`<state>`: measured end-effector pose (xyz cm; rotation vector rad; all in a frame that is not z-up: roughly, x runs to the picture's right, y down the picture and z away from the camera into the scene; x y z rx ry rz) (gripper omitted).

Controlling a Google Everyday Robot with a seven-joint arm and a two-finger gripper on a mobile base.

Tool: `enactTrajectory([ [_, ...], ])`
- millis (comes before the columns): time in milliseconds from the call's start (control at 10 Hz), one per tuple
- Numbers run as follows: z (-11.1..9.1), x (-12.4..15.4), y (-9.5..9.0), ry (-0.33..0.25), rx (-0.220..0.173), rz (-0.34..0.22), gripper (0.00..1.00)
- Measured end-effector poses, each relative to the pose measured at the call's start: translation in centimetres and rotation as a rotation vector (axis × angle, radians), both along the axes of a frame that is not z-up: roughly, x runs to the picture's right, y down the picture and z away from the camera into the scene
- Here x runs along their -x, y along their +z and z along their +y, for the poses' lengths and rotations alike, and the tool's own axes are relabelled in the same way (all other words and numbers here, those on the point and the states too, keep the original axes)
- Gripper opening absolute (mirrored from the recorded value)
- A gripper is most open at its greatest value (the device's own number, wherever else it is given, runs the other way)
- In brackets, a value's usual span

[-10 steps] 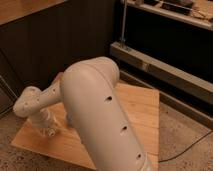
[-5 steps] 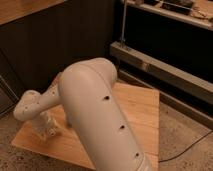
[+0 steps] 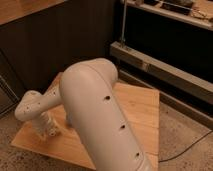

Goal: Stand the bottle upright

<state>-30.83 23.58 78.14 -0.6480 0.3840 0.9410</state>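
Fig. 1. A dark panelled wall (image 3: 60,45) and a long metal rack (image 3: 165,67) close the background above a speckled floor (image 3: 187,132). On that floor stands the wooden table (image 3: 142,105), whose pale top is the work surface.

We see 1 white arm (image 3: 97,112) filling the foreground. Its thick link, marked by 3 small dark holes, rises from the lower right edge of the view. It bends at a rounded elbow over the middle of the table, then reaches down and to the left. The arm ends in a rounded wrist (image 3: 29,107) near the table's left corner.

Below the wrist, the gripper (image 3: 47,130) points downward, at or just above the tabletop. The gripper is partly open, but we cannot tell whether it is holding anything. The bottle is not distinguishable. It may lie at the gripper or behind the arm, which hides much of the tabletop.

Progress, in our judgement: no upright bottle shows on the bare part of the table, so we cannot confirm the task as done. The low, downward pose suggests either the grasping or the setting-down stage. We cannot say which of the 2 it is.
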Motion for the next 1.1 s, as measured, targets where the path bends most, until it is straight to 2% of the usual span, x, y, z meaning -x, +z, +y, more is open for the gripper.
enactTrajectory([
  [500, 0.14, 0.61, 0.20, -0.048, -0.018, -0.016, 0.65],
  [1100, 0.30, 0.71, 0.42, -0.049, -0.004, -0.012, 0.59],
])
